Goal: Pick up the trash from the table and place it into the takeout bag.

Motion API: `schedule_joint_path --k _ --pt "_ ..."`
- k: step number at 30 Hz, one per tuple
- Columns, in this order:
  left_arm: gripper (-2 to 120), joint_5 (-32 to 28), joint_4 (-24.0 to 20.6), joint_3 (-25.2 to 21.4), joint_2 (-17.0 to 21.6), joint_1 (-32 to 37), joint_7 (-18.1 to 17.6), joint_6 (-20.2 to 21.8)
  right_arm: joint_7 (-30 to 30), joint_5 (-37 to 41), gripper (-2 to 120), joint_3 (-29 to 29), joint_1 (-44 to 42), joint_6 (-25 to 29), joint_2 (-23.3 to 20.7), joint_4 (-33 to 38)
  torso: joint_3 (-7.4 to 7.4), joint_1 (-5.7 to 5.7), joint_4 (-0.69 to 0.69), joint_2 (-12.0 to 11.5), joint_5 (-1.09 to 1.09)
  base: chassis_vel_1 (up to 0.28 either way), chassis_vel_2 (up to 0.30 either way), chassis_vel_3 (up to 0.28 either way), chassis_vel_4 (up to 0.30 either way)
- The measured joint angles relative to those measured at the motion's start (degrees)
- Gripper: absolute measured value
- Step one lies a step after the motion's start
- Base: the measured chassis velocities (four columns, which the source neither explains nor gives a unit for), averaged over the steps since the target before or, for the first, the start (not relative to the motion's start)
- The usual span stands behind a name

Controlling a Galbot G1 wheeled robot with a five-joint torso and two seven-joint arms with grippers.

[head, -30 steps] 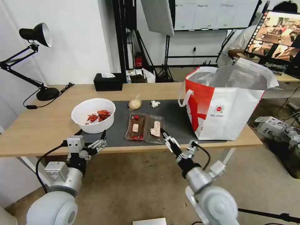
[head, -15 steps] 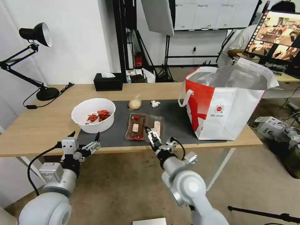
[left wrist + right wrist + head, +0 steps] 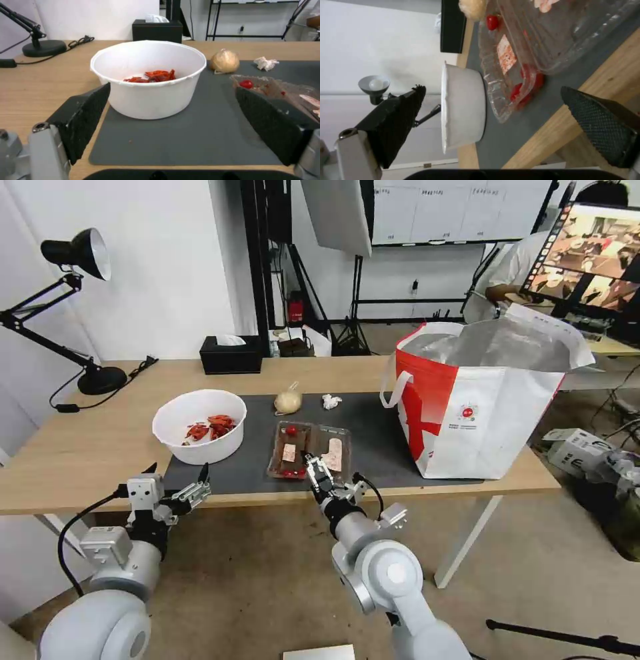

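a clear plastic tray [image 3: 309,450] lies open on the dark mat [image 3: 373,430], close to the table's [image 3: 80,453] front edge and about midway along it. it holds a few red bits and pale scraps of food. toward the left end of the mat stands a white bowl [image 3: 199,425] with red shellfish scraps in the bottom. near the mat's back edge sit a small tied beige pouch [image 3: 288,401] and, just beside it, a crumpled white tissue [image 3: 331,401]. none of these four pieces of trash has been lifted.

at the right end of the table, partly on the mat, stands the takeout bag [image 3: 480,407], white and red with a silver lining. its mouth gapes open at the top; what is inside cannot be seen.

the right gripper [image 3: 313,468] is at the tray's front edge, jaws spread apart and holding nothing. in the right wrist view the tray's near rim lies between the two black pads [image 3: 600,125]. this looks like the approach for the first pick. the next move likely calls for getting the jaws around the thin rim and closing gently, since the light plastic may flex or spill.

the left gripper [image 3: 175,488] waits at the table's front edge in front of the bowl, jaws wide open and empty.

at the table's back edge sits a black tissue box [image 3: 231,355], and a black desk lamp [image 3: 73,313] stands at the back left corner.
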Motion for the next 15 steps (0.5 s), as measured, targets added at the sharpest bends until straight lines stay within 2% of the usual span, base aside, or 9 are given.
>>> schedule_joint_path --k 5,7,15 --pt "100 -0.5 0.0 0.1 0.0 0.0 -0.1 0.0 -0.1 0.0 100 0.5 -0.4 0.1 0.1 -0.1 0.0 0.0 0.0 0.0 0.0 0.0 0.0 0.0 0.0" --pt "100 -3.7 -0.5 0.1 0.4 -0.2 -1.3 0.2 -0.3 0.3 100 0.7 -0.5 0.1 0.3 0.0 0.0 0.0 0.0 0.0 0.0 0.0 0.0 0.0 0.0" --pt "100 -5.1 -0.6 -0.6 1.6 -0.5 -1.6 0.3 -0.3 0.3 100 0.8 -0.7 0.5 1.0 -0.2 0.0 0.0 0.0 0.0 0.0 0.0 0.0 0.0 0.0"
